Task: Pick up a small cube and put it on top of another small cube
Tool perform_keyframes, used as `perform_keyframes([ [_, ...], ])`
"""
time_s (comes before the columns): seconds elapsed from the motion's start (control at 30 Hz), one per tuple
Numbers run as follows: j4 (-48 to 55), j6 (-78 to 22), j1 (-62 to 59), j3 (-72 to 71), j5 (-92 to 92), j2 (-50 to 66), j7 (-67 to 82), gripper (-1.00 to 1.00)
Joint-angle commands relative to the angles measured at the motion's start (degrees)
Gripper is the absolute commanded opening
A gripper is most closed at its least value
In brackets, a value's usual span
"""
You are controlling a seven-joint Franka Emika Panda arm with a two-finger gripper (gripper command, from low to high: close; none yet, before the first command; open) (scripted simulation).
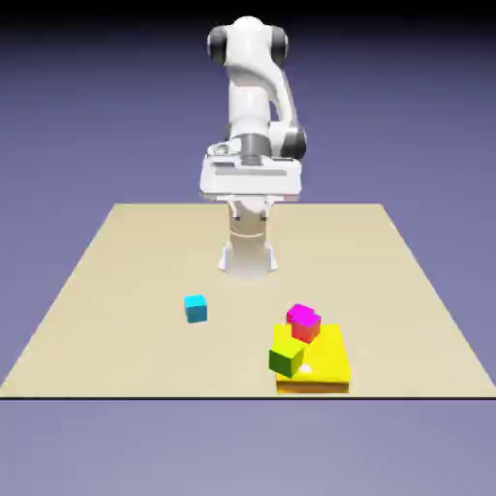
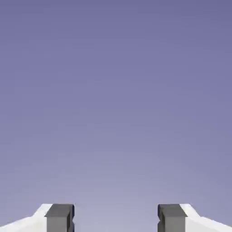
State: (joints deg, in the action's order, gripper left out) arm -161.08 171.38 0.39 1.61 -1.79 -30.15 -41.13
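The small cyan cube [image 1: 196, 308] sits alone on the tan table, left of centre in the exterior view. The magenta cube [image 1: 303, 322] rests on the back edge of a wide yellow slab [image 1: 325, 366] toward the exterior view's right. My gripper [image 1: 250, 182] hangs high above the table's far side, well away from both cubes. In the hand view the gripper [image 2: 115, 217] stands open; its grey fingertips [image 2: 60, 217] are wide apart with only the blue-violet backdrop between them. No cube shows in the hand view.
A green cube [image 1: 287, 359] sits on the slab's near left corner, close in front of the magenta cube. The table [image 1: 116, 291] ends just in front of the slab. The robot's base [image 1: 248, 254] stands at the far middle.
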Motion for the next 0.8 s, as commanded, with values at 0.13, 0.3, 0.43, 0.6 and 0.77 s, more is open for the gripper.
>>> perform_keyframes([
  [0.13,-0.3,-10.9,-1.2,6.7,-7.4,10.4,5.5,0.0],
  [0.3,-0.7,-21.8,-2.5,13.4,-14.9,20.8,11.0,0.0],
  [0.43,-0.9,-29.9,-3.4,18.3,-20.3,28.4,15.1,0.0],
  [0.6,-1.0,-21.4,-4.3,18.4,-21.1,36.7,14.4,0.0],
  [0.77,-1.1,-14.9,-5.0,18.5,-21.6,43.1,13.9,-1.0],
])
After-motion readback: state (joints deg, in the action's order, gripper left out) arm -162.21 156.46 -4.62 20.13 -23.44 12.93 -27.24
